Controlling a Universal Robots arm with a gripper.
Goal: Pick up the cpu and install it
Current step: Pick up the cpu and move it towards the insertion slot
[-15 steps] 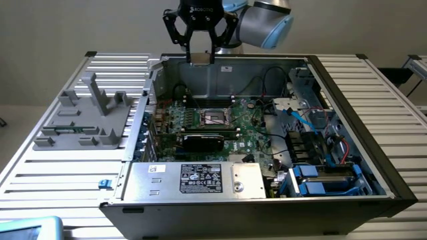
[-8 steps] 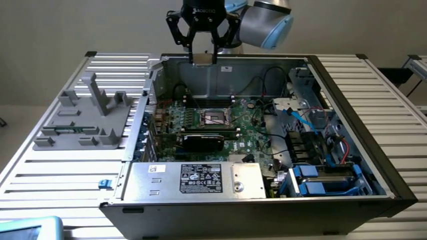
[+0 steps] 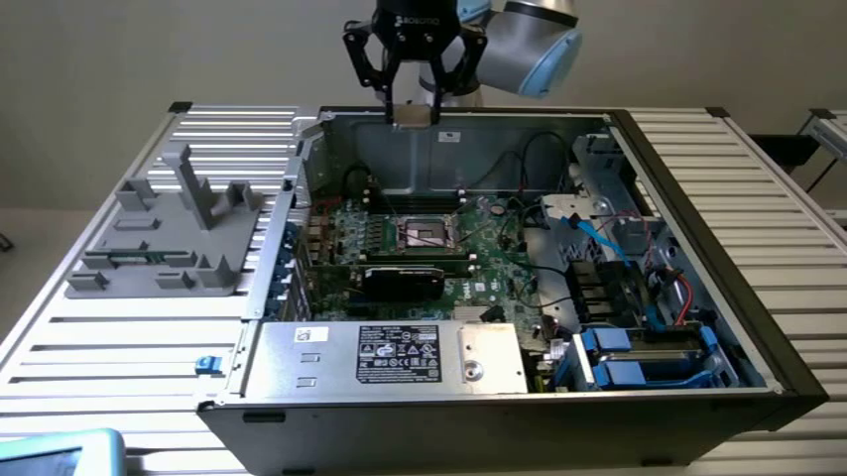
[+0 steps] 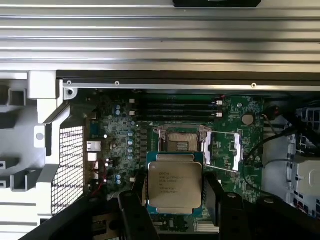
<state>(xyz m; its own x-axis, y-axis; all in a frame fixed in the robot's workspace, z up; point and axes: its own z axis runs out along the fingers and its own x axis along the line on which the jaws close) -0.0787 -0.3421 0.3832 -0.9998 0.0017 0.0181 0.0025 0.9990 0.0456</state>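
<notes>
**Clerk:** Entry one, the gripper point(image 3: 415, 107)?

**Keeper:** It hung over the motherboard in the open computer case point(image 3: 503, 139). Its fingers point(image 4: 141, 192) were closed against two opposite edges of the cpu point(image 4: 175, 184), held fairly wide apart by the chip's breadth.

**Clerk:** Entry two, the cpu itself?

**Keeper:** It was gripped and lifted clear, its silver top with printed lettering facing the wrist camera. It touched nothing but the fingers and sat well above the socket point(image 3: 427, 233).

**Clerk:** And the socket?

**Keeper:** It lay uncovered on the green motherboard point(image 3: 510, 263). The memory sticks point(image 4: 175, 106) ran along one side of it and a black card point(image 3: 404, 280) along the other.

**Clerk:** Anything else?

**Keeper:** A labelled power supply box point(image 3: 384, 355) sat at the near end of the case. A grey plastic holder point(image 3: 173, 233) stood on the slatted table point(image 3: 741, 198), at the exterior view's left.
</notes>
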